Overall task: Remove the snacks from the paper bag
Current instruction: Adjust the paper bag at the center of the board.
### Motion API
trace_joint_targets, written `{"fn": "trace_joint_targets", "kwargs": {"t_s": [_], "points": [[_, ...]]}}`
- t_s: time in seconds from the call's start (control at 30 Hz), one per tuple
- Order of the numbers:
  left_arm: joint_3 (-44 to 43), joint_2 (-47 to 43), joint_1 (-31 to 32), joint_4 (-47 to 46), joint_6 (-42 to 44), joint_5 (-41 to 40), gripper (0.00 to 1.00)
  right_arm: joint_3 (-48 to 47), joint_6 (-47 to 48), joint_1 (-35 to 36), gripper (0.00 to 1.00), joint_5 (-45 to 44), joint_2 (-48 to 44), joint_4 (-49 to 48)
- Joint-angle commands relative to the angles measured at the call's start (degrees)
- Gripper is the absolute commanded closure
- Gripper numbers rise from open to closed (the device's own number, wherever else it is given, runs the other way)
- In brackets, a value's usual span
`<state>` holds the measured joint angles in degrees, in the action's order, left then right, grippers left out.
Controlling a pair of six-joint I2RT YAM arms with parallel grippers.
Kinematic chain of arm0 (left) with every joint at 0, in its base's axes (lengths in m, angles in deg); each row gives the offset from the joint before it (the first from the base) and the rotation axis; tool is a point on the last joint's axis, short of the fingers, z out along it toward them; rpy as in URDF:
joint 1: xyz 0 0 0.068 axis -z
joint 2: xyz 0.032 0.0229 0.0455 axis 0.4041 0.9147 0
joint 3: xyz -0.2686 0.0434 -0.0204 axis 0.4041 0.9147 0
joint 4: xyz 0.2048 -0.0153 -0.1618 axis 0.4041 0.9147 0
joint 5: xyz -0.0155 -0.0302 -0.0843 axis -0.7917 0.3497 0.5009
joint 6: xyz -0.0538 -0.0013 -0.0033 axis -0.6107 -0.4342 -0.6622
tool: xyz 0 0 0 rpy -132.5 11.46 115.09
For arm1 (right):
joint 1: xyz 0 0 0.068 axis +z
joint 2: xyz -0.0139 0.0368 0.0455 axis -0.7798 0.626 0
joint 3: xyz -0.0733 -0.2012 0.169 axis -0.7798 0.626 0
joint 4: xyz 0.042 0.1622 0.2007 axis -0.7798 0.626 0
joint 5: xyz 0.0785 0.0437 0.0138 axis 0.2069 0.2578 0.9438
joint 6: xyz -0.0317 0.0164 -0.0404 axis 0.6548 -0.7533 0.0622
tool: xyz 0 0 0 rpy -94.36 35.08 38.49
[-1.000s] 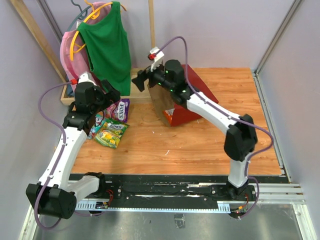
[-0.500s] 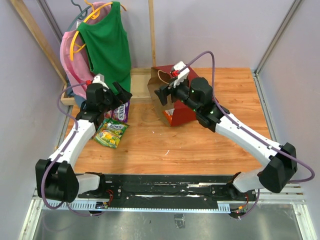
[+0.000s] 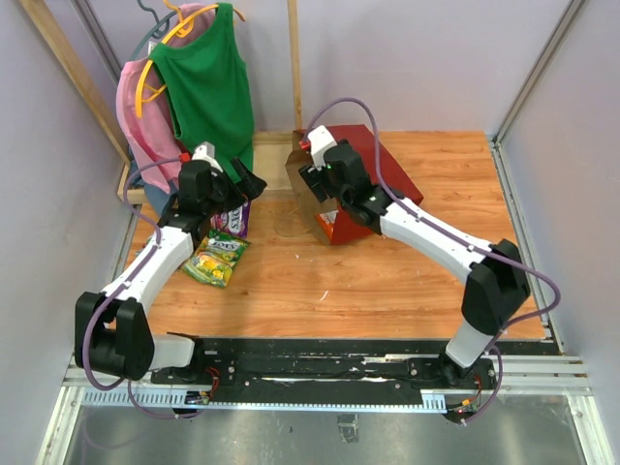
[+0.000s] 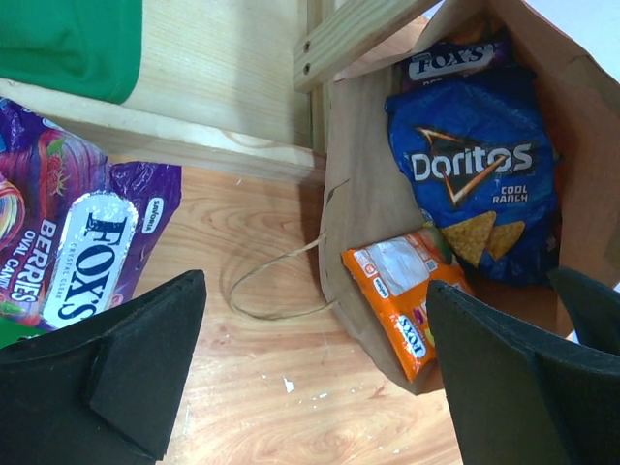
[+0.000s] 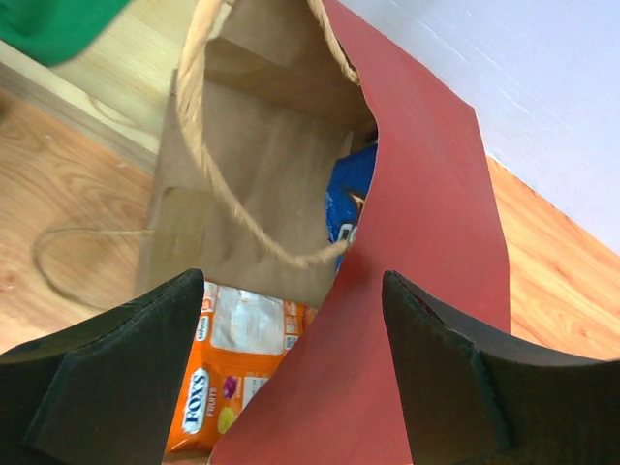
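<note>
Paper bag (image 3: pixel 383 160) lies on its side on the bench (image 3: pixel 387 281), its open mouth directly ahead of both sets of jaws, with about half of the snacks (image 4: pixel 472 184) yet to come out. The right jaws hover at the mouth, fingers apart and clamped on nothing. They straddle the edge of the red upper wall and an orange packet (image 5: pixel 232 378) that pokes out just below them. Deeper in, past the jaws, a blue Doritos bag (image 5: pixel 349 194) rests against the kraft lining, and a purple packet (image 4: pixel 455 60) lies beyond it. The left jaws stand wide and empty a little back from the mouth, and the loose cord handle (image 4: pixel 281 286) lies on the wood between their fingers. A purple candy bag (image 4: pixel 92 242) sits just beside one of those fingers. A green-yellow packet (image 3: pixel 215 260) lies behind them, toward the arm bases.

Both packets appear to be already unloaded, so the step in hand looks like taking hold of the bag to get at the next one. The edge of the bag's red wall seems the likeliest target. Taking it calls for the right jaws to slip under the red flap, clear of the handle loop, and close on the flap's near edge alone before drawing back.
</note>
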<state>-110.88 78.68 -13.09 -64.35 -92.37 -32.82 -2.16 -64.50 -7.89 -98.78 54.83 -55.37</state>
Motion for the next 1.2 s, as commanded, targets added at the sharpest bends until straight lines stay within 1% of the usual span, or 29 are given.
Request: {"fn": "trace_joint_targets", "kwargs": {"t_s": [0.0, 0.1, 0.23, 0.33, 0.37, 0.53, 0.6, 0.73, 0.87, 0.97, 1.0, 1.17], "points": [[0.4, 0.6, 0.4, -2.3, -0.2, 0.3, 0.01, -7.0, 4.0, 0.3, 0.26, -8.1, 5.9, 3.8], [0.5, 0.5, 0.4, -2.0, 0.0, -0.1, 0.01, -10.8, 5.6, 0.3, 0.3, -12.6, 9.9, 4.3], [0.6, 0.6, 0.4, -2.0, 0.2, -0.5, 0.01, -12.4, 9.5, 1.5, 0.44, -19.8, 12.6, 1.9], [0.7, 1.1, 0.4, -2.1, 0.2, -0.3, 0.01, -12.1, 13.7, 2.5, 0.61, -24.7, 13.8, -1.2], [0.7, 1.3, 0.4, -2.2, 0.1, -0.1, 0.01, -12.1, 14.1, 2.6, 0.68, -25.1, 14.0, -1.2], [0.7, 3.6, 0.8, -3.9, 0.0, 2.7, 0.02, -9.6, 14.3, 2.2, 0.97, -25.1, 12.7, -1.7], [0.2, 5.0, 1.5, -4.5, 0.1, 3.8, 0.03, -8.2, 13.9, 1.7, 0.99, -24.3, 11.8, -1.9], [-1.0, 7.5, 3.9, -5.3, -0.1, 3.8, 0.05, -4.9, 11.9, -0.7, 0.99, -20.8, 9.3, -1.4], [-2.9, 10.5, 6.3, -6.4, -0.9, 3.3, 0.05, -1.3, 5.1, -5.4, 0.99, -13.3, 6.0, 0.1], [-4.3, 13.7, 8.4, -7.4, -1.8, 3.4, 0.05, -0.5, 5.0, -7.5, 0.99, -13.1, 5.3, 0.0], [-5.0, 15.0, 9.2, -7.6, -1.9, 3.6, 0.07, -0.5, 5.0, -8.3, 0.99, -12.8, 5.3, 0.3], [-9.6, 20.5, 13.5, -7.6, -2.4, 3.4, 0.09, 1.0, 1.9, -13.5, 0.99, -6.7, 4.1, 1.3]]}}
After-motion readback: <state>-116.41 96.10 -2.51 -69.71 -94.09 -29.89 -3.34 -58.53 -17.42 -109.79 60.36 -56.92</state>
